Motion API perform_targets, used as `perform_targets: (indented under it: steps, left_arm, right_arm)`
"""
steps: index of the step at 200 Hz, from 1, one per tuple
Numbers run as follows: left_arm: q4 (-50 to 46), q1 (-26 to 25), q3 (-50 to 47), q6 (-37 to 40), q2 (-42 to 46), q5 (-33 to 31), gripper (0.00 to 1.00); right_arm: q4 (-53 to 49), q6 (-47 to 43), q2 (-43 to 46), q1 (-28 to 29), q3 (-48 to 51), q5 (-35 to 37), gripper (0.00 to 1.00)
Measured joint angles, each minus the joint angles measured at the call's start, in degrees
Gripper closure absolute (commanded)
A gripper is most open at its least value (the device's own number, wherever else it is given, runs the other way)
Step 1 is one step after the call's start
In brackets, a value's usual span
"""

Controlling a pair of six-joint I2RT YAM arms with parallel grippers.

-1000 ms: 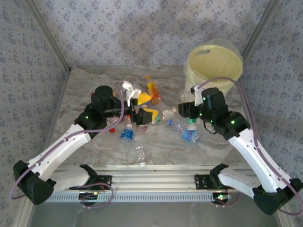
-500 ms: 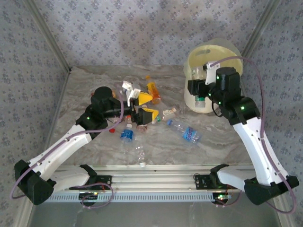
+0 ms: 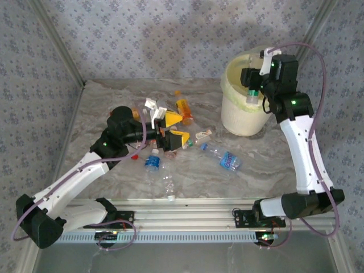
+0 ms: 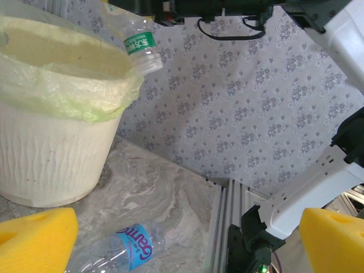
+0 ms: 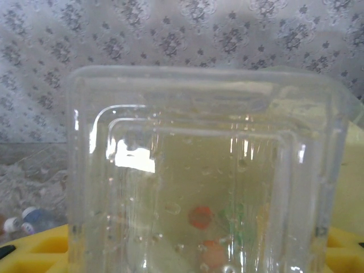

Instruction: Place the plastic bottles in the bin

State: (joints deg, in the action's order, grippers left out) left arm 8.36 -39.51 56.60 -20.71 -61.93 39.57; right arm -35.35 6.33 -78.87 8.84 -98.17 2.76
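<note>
Several plastic bottles (image 3: 152,162) loose on the surface (image 3: 261,176) nearest the arm bases: a clear bottle (image 3: 168,182) close to the front edge, a blue-labelled bottle (image 3: 229,161) on its side to the right.

Just beyond, the left hand (image 3: 173,128), yellow fingers (image 4: 35,238) spread wide and gripping nothing, poised at a small heap of bottles, an orange bottle (image 3: 183,107) behind it.

Farther back on the right, the bin (image 3: 242,119): white, lined with a pale yellow-green bag, upright near the far corner. Above its rim, the right hand (image 3: 252,85), clamped at a middling width on a green-labelled bottle (image 4: 140,44), cap end down and tilted over the bag's edge. From the right wrist, the clear bottle base gripped between yellow pads (image 5: 45,250), an orange cap and something green dimly visible through the plastic.

Step in hand, by the look of it: the drop. To do it well:
- Carry the bottle inward past the rim, cap and body both over the open mouth rather than the lip.
- Open only then, fully and in one go, to avoid dragging the bottle sideways.
- Keep wrist and cable clear of the bag.

Likely cost of a careless release: a bounce off the rim back onto the surface. Plenty left to collect afterwards.
</note>
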Motion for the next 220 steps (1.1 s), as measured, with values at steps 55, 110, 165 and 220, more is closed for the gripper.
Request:
perform_targets:
  steps: [55,110,165,220]
  left_arm:
    - [0.8,0.0,-1.6,-0.2,1.8,-1.5,0.0]
    - [0.4,0.0,-2.9,-0.2,2.3,-2.4,0.0]
    - [-1.6,-0.3,-2.9,1.4,2.3,-3.7,0.01]
    - [-3.2,-0.8,-2.9,2.7,2.3,-4.3,0.0]
  right_arm:
    - [3.0,0.1,-7.1,-3.9,-3.9,0.9,0.37]
    - [3.4,0.9,-16.0,-8.7,-7.2,-1.3,0.37]
    - [2.3,2.0,-21.4,-10.2,-7.1,-5.4,0.37]
    - [-3.1,3.1,-25.9,-10.4,-7.1,-8.6,0.37]
